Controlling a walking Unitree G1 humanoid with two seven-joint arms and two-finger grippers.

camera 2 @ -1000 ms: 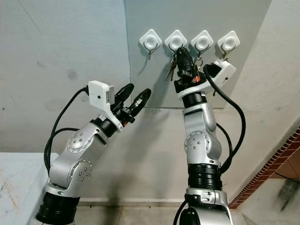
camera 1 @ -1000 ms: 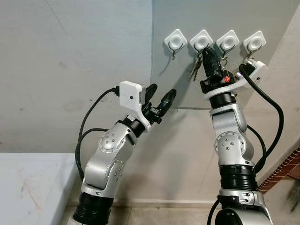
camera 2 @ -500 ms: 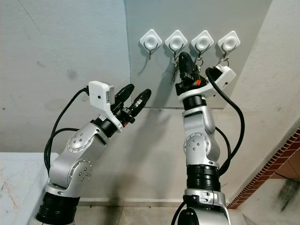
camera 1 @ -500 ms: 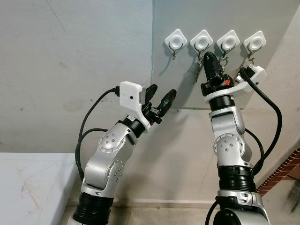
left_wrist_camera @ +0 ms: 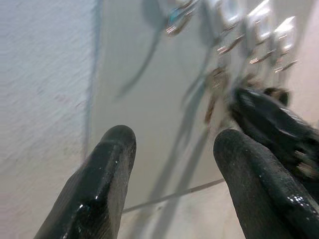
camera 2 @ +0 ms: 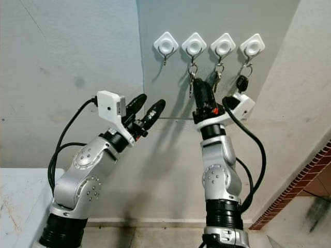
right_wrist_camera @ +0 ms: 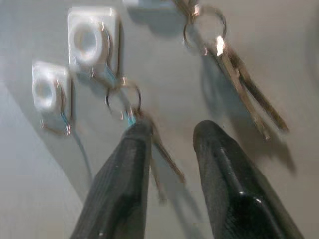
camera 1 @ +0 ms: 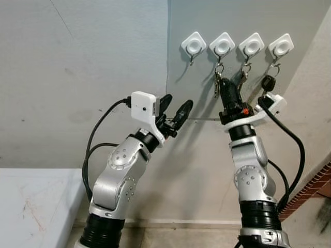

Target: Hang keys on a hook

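My right end effector (camera 1: 228, 92) is open and empty just below the keys (camera 1: 217, 82) hanging on the second hook (camera 1: 222, 45); I judge it best drawn straight down, clear of neighbouring bunches; my left end effector (camera 1: 176, 108), open, has free wall around it.

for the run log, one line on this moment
right gripper: open, below hooks | silver keys: on second white wall hook | left gripper: open, idle
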